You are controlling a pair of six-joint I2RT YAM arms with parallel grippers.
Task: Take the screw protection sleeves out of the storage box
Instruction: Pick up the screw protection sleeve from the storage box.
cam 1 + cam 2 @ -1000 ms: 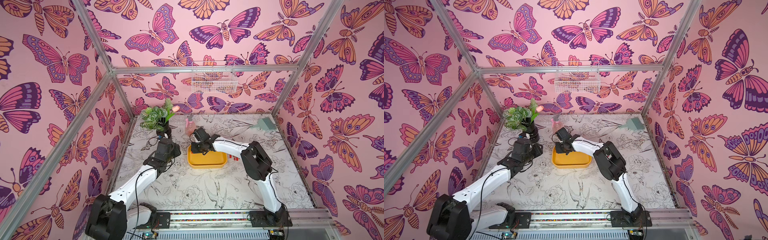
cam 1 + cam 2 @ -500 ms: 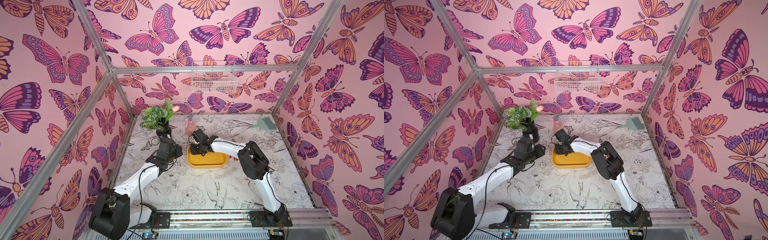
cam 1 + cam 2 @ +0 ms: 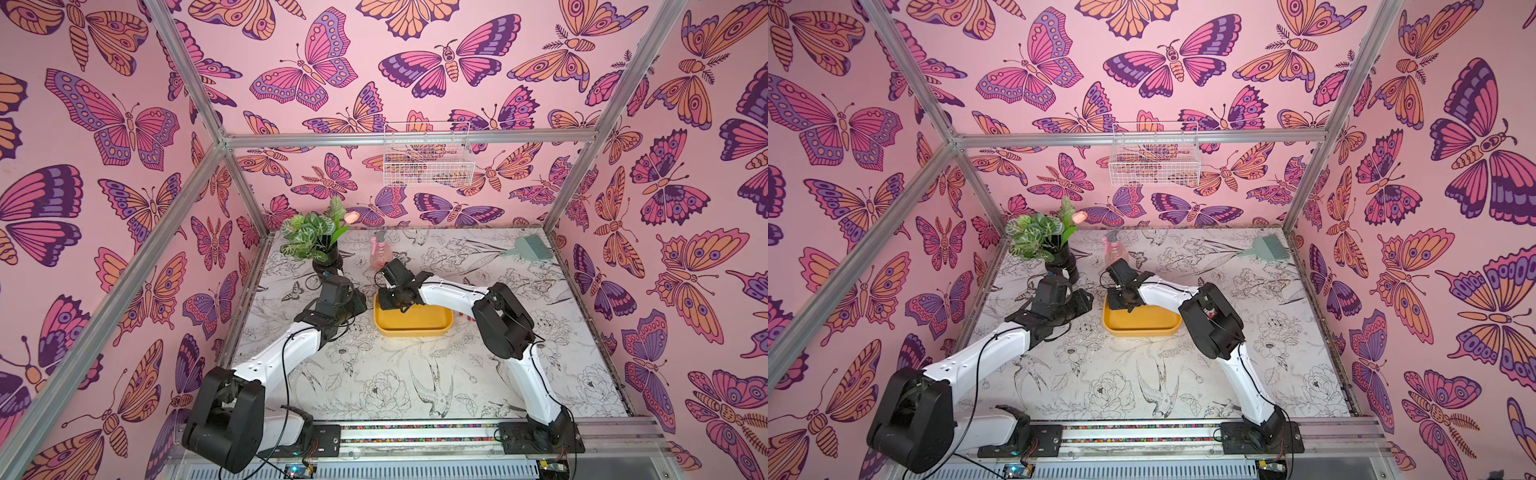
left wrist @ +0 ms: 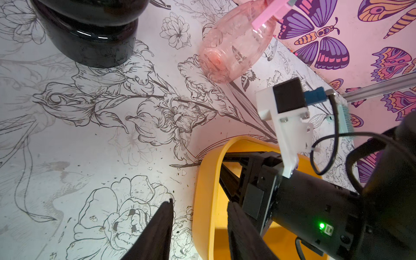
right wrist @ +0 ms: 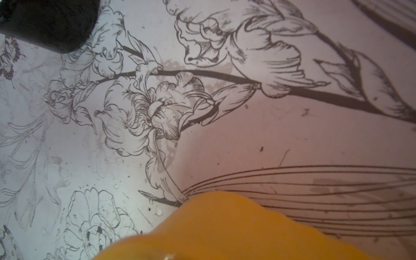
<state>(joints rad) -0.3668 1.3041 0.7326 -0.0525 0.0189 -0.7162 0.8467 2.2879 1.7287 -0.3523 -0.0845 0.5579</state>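
Observation:
The yellow storage box [image 3: 415, 328] [image 3: 1144, 326] lies mid-table. In the left wrist view my left gripper [image 4: 200, 202] hangs part open in the air just left of the box, higher than its wall [image 4: 203, 191]. My right gripper [image 3: 397, 305] [image 3: 1125, 303] reaches down into the box's far left corner; its black fingers [image 4: 231, 180] show there, but their gap is hidden. The right wrist view shows mostly the table top, with a blurred piece of yellow rim [image 5: 225, 225]. A few tiny red screw protection sleeves [image 3: 466, 319] lie on the table just right of the box, partly behind the right arm.
A potted plant in a black pot [image 3: 320, 245] [image 4: 90, 33] and a pink spray bottle [image 3: 380, 251] [image 4: 234, 45] stand just behind the box. A green comb [image 3: 530, 247] lies at the back right. A white wire basket [image 3: 428, 160] hangs on the back wall.
My right gripper has edged left and down into the box's far left corner. The left arm has shifted slightly, its gripper staying in the air just left of the box.

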